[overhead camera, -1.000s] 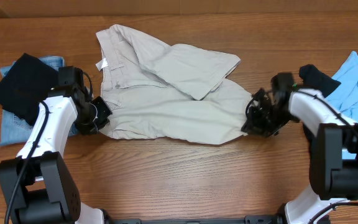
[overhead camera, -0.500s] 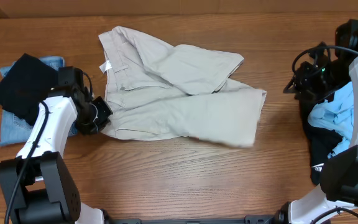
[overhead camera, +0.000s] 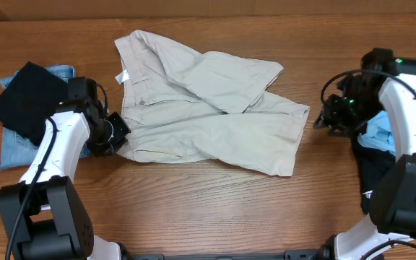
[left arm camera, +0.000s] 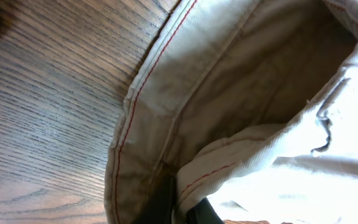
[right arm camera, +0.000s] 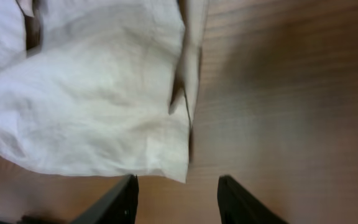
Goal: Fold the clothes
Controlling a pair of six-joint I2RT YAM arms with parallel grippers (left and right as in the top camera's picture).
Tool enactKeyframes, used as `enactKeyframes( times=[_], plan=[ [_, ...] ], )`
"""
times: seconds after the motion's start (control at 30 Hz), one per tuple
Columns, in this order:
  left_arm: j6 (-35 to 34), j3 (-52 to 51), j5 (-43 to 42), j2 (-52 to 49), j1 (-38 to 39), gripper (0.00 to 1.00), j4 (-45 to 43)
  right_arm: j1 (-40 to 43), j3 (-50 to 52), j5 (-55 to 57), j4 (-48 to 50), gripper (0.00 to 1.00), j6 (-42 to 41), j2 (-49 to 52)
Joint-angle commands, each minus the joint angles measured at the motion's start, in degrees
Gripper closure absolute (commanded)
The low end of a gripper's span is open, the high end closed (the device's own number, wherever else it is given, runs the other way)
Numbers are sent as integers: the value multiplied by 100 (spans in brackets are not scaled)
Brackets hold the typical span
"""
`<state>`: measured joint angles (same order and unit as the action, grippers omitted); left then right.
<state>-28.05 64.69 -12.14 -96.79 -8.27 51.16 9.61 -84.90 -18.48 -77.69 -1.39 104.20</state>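
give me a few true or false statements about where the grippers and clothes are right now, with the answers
1. The left gripper is shut on an edge of the khaki shorts. True.
2. The right gripper holds the shorts' leg hem. False: its jaws are open and empty, just clear of the shorts.
3. A black garment lies on the denim piece. True.
4. The light-blue garment lies across the shorts. False: it lies at the far right, apart from them.
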Motion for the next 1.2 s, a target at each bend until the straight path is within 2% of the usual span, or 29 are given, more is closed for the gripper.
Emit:
enactKeyframes(
  times=[0.0,0.13,0.33,0.43,0.53,0.73,0.83,1.17],
  plan=[
    [201,-2,120,68,-33,93,-11,-229,459,-439,804,57,203,-33],
    [243,-2,168,68,-33,94,254,-638,855,-520,1362,59,208,-24],
    [240,-4,968,68,-33,94,601,-1379,1281,-494,1467,58,216,-20],
    [238,-4,979,68,-33,94,555,-1574,1469,74,1530,57,-334,-15],
    [238,-2,979,68,-33,93,492,-1582,1519,798,1679,53,-848,-15],
    [238,-2,979,68,-33,93,466,-1580,1517,970,1843,50,-848,-15],
    [238,-2,979,68,-33,93,435,-1565,1513,1093,2243,42,-848,-15],
    [240,-2,979,68,-33,93,444,-1565,1554,1073,2581,42,-850,133]
  ],
)
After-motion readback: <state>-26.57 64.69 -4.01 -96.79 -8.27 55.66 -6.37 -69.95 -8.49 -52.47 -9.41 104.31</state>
